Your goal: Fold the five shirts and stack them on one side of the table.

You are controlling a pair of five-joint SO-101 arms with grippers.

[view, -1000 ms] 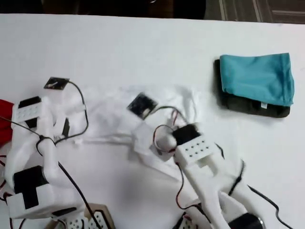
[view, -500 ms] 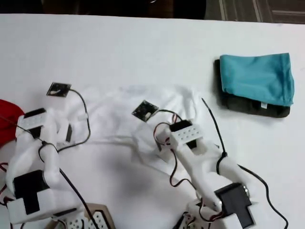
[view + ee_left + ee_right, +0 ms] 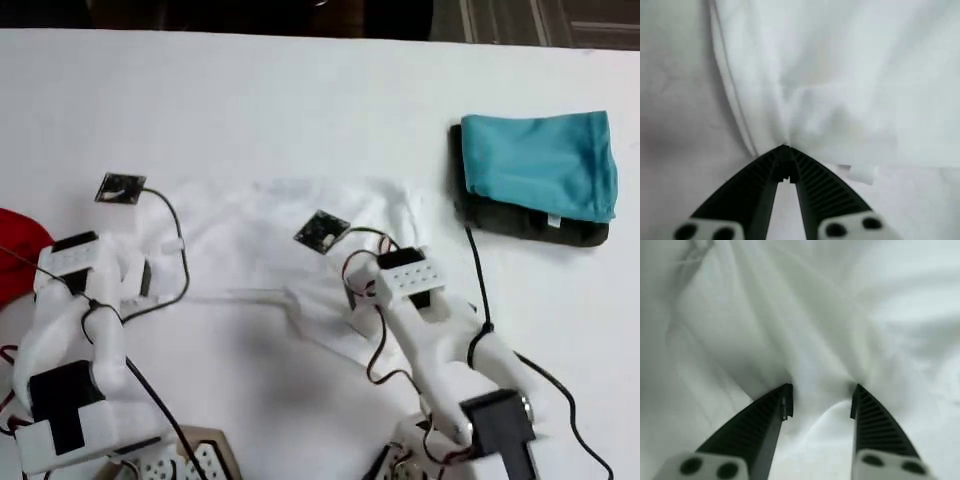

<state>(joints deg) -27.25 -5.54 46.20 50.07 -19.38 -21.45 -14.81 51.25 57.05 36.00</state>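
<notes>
1. The left gripper point(image 3: 785, 152) is pinched tight on a fold of the white shirt point(image 3: 250, 235), which spreads away ahead of its tips.
2. The right gripper point(image 3: 820, 400) stands spread, with shirt cloth bunched between its fingers (not clamped).
3. Well apart from the right gripper, a teal folded shirt point(image 3: 535, 160) lies on a dark shirt point(image 3: 540, 230).

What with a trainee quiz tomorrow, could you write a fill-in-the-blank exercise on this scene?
1. The left hand is ___ on the white shirt.
2. The right hand is ___, its fingers either side of a fold of that shirt.
3. In the stack, the top shirt, lying on the dark shirt, is ___.

Missing words: shut; open; teal.
</notes>
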